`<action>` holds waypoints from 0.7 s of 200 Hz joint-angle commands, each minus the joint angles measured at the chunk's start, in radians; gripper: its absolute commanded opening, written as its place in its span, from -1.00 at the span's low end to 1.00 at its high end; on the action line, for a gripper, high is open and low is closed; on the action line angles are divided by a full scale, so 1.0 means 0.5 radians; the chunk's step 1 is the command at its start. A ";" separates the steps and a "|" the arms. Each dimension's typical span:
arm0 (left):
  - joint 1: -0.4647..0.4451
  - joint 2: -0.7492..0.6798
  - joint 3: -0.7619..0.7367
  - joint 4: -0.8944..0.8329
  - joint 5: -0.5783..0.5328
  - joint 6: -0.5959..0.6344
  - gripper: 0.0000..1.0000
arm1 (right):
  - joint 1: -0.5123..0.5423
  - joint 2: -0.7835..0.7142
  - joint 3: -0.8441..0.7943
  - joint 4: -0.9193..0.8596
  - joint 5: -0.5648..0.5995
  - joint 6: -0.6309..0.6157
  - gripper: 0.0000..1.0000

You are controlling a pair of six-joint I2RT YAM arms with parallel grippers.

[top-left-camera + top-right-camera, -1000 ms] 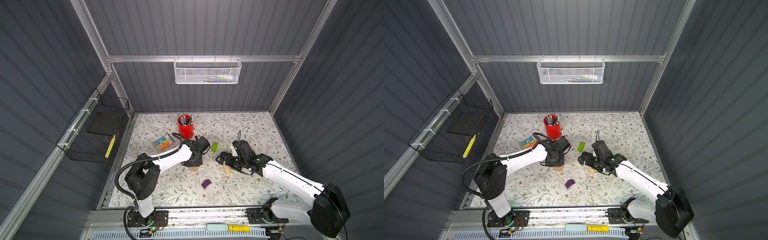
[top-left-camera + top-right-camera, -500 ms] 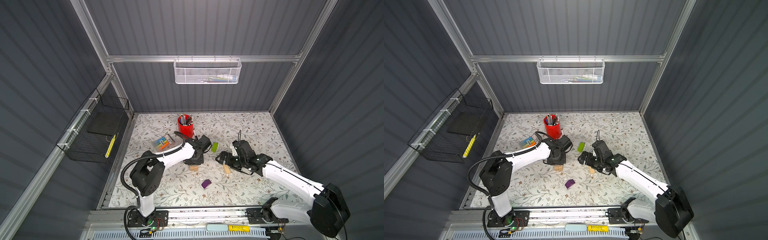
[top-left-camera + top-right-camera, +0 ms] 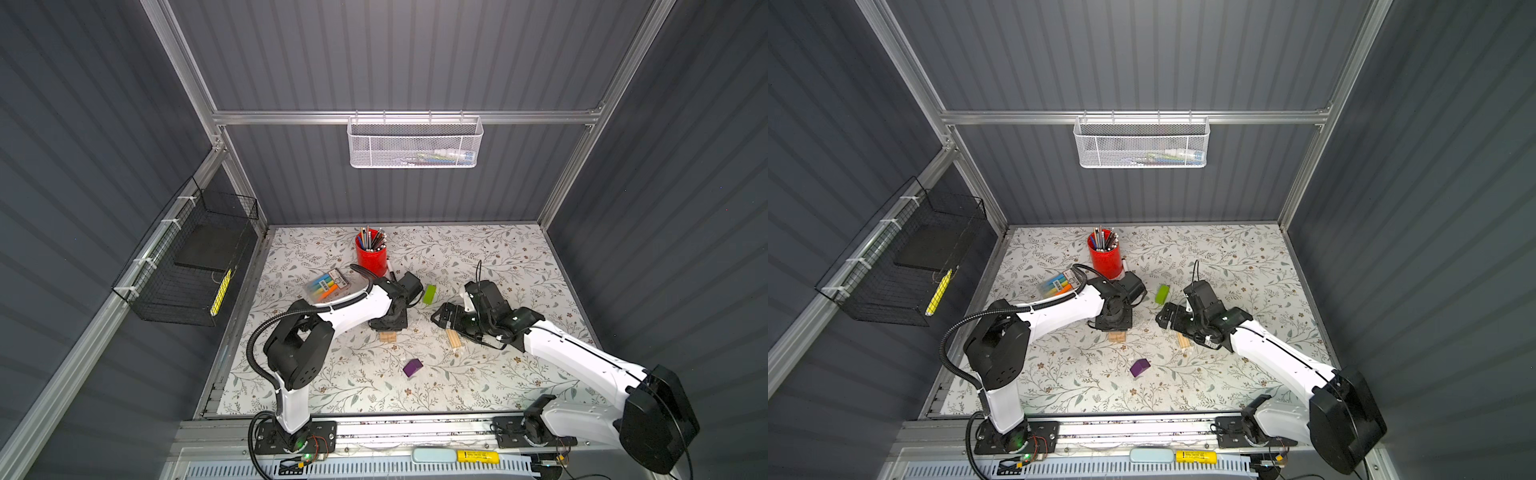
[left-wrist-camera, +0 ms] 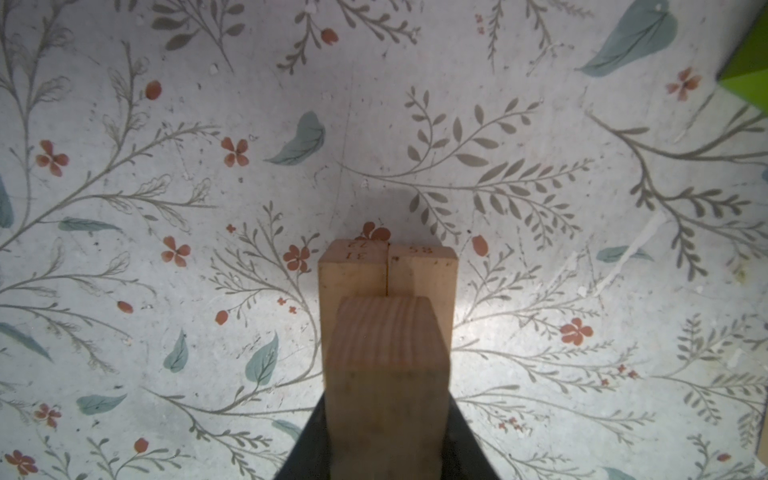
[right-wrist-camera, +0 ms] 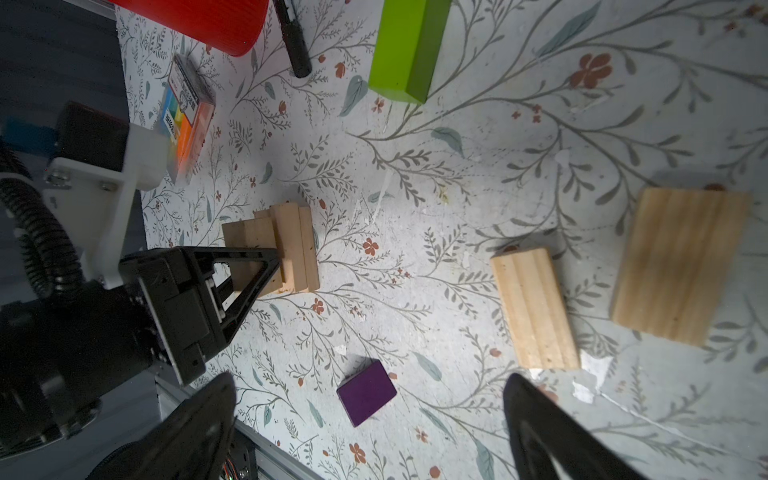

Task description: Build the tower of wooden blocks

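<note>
Wood block [image 4: 386,374] clamped in left gripper [image 3: 389,324], long axis seemingly parallel to two-plank wood block tower [image 4: 386,266] beneath; right gripper [image 3: 445,319] jaws wide, empty.

Both top views are evenly lit: the white floral-print tabletop [image 3: 478,257] is rendered bright, the dark grey ribbed walls [image 3: 374,62] dim, the aluminium frame posts [image 3: 176,54] splayed by wide-angle distortion. In the left wrist view the pale wooden block [image 4: 386,374] nearest the lens is blurred, and a soft shadow is thrown beyond it.
</note>
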 commanded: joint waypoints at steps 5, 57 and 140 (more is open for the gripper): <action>-0.008 0.024 0.021 -0.015 -0.013 0.027 -1.00 | -0.006 0.018 -0.031 0.015 -0.011 0.003 0.98; -0.008 0.019 -0.003 -0.009 -0.011 0.014 -1.00 | -0.011 0.021 -0.031 0.022 -0.011 0.004 0.98; -0.006 0.033 -0.004 -0.004 0.004 -0.001 -0.77 | -0.014 0.024 -0.030 0.022 -0.012 0.003 0.98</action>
